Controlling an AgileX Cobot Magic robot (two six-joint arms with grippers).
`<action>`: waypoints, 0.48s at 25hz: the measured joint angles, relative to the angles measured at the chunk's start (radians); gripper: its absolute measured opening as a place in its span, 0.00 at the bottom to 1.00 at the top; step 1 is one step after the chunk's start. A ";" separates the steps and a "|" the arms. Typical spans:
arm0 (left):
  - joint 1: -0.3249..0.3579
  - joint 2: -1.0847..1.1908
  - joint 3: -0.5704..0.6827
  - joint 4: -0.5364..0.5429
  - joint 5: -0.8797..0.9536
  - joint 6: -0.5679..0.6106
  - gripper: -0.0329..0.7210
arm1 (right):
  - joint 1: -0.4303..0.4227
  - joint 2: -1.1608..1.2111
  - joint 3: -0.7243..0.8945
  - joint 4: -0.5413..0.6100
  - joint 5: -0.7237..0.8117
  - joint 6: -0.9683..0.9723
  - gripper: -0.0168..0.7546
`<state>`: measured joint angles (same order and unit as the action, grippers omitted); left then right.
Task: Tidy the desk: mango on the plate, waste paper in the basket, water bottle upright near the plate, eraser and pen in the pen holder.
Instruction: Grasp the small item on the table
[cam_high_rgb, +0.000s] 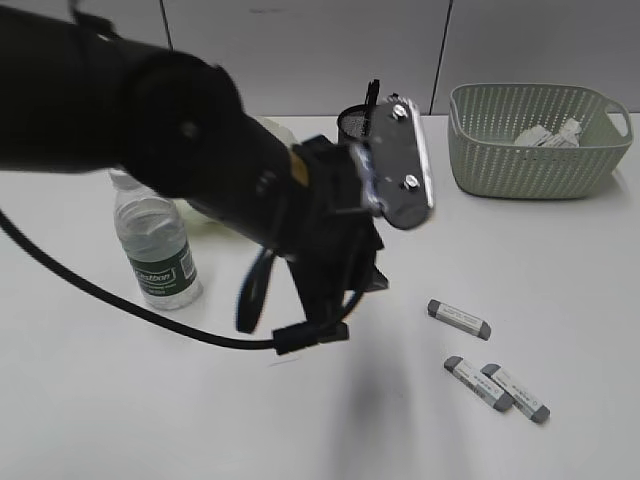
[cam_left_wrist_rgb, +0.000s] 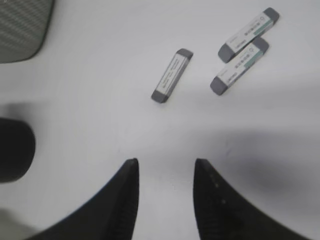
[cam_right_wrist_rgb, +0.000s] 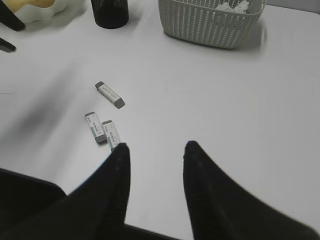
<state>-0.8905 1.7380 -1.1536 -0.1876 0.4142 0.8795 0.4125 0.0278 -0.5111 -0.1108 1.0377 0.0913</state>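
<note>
Hovering over the three erasers (cam_left_wrist_rgb: 172, 75) on the tabletop (cam_left_wrist_rgb: 100, 120), the left gripper (cam_left_wrist_rgb: 165, 197) has its fingers spread with nothing between them; the right gripper (cam_right_wrist_rgb: 154, 172) is likewise spread and empty. Two erasers lie touching, so I reckon a grab could catch both or knock one away. The holder (cam_right_wrist_rgb: 109, 12) sits well apart, with the basket (cam_right_wrist_rgb: 210, 22) holding paper (cam_high_rgb: 548, 135) and the bottle (cam_high_rgb: 155, 250) upright.

**What our white desk carries**

We see a plain white desk (cam_high_rgb: 560, 300). On it the water bottle (cam_high_rgb: 155, 250) stands upright at left, next to the plate (cam_right_wrist_rgb: 35, 11). The black pen holder (cam_right_wrist_rgb: 109, 12) sits between the plate and the basket (cam_high_rgb: 538, 140) at the back. Three erasers lie flat: one eraser (cam_high_rgb: 459, 319) apart, the other two erasers (cam_high_rgb: 497, 388) touching side by side.
</note>
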 joint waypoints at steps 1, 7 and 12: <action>-0.019 0.034 -0.015 0.000 -0.016 0.004 0.41 | 0.000 0.000 0.000 0.000 0.000 0.000 0.41; -0.127 0.201 -0.067 -0.006 -0.118 0.095 0.41 | 0.000 0.000 0.000 0.000 0.000 0.000 0.41; -0.176 0.263 -0.073 -0.007 -0.216 0.125 0.28 | 0.000 0.000 0.000 0.000 0.000 0.000 0.41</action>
<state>-1.0669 2.0014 -1.2262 -0.1947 0.1980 1.0047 0.4125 0.0278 -0.5111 -0.1108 1.0377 0.0913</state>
